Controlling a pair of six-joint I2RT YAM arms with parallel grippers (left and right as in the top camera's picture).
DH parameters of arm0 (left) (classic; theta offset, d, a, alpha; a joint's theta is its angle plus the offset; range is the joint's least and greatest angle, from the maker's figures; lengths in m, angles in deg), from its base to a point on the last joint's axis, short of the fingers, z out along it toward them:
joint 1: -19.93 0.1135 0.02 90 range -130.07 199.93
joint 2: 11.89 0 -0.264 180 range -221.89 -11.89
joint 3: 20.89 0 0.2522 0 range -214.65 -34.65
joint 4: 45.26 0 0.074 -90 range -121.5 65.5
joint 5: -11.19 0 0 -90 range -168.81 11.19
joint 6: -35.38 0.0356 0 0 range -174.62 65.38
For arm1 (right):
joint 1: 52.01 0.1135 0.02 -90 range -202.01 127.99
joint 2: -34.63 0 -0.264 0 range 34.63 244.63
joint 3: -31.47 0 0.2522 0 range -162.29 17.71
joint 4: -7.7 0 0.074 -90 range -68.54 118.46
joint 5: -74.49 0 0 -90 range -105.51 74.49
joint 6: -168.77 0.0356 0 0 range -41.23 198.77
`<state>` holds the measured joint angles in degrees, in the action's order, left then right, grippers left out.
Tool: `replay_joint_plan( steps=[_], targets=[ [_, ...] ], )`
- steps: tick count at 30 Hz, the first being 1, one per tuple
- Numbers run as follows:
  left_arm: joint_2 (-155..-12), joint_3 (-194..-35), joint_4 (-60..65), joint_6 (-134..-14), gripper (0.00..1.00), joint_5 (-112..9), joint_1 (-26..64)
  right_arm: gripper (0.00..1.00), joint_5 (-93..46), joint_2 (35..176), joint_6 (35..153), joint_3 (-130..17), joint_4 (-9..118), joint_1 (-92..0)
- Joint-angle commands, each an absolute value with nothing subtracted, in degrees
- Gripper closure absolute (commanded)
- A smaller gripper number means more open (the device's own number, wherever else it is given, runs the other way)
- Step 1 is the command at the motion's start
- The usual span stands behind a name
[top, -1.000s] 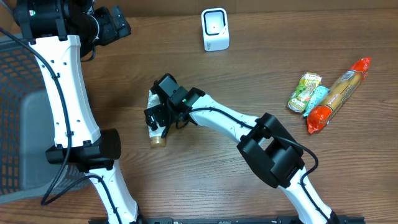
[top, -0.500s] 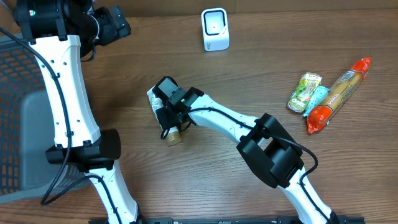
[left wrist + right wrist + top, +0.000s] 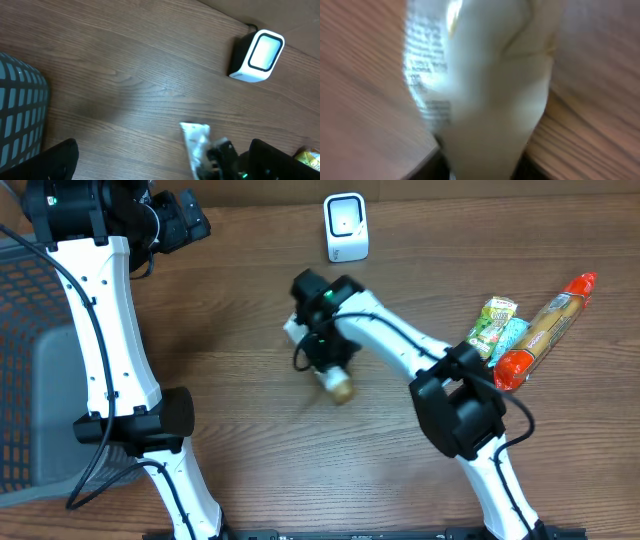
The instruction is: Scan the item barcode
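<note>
Right arm: extended toward table centre, right gripper [image 3: 321,348] clamped on white plastic pouch with tan end [image 3: 340,387]. White box-shaped scanner [image 3: 346,227] at its 12 o'clock. Left gripper [image 3: 186,220]: at 10 o'clock, jaws spread wide.

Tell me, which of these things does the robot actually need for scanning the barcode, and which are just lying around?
In use: the white pouch, gripped by the right gripper; the white scanner.

Lying about: the green packet, teal packet, orange tube and mesh basket.
</note>
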<state>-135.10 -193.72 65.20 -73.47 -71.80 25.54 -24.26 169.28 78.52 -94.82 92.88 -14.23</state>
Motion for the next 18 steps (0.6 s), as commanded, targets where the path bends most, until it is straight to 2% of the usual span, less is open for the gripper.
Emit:
replay_joint_plan(
  steps=[1, 5, 9, 14, 18],
  targets=[
    [-133.62, -193.80, 65.29, -72.40, 0.00, -72.19, 25.12, 0.44, -21.18, 170.90, 57.71, -95.61, 97.60, -16.46],
    [-133.62, -193.80, 65.29, -72.38, 0.00, -72.19, 25.12, 0.42, -18.58, 170.88, 53.12, -95.76, 99.20, -18.84],
    [-133.62, -193.80, 65.29, -72.38, 0.00, -72.19, 25.12, 0.33, -23.65, 170.88, 53.17, -100.87, 100.09, -20.37],
    [-133.62, -193.80, 65.29, -72.40, 0.00, -72.17, 25.12, 0.12, -28.26, 170.88, 53.19, -107.24, 98.56, -20.15],
    [-133.62, -193.80, 65.29, -72.40, 0.01, -72.17, 25.12, 0.11, -31.06, 170.97, 58.43, -107.50, 92.75, -19.47]
  ],
)
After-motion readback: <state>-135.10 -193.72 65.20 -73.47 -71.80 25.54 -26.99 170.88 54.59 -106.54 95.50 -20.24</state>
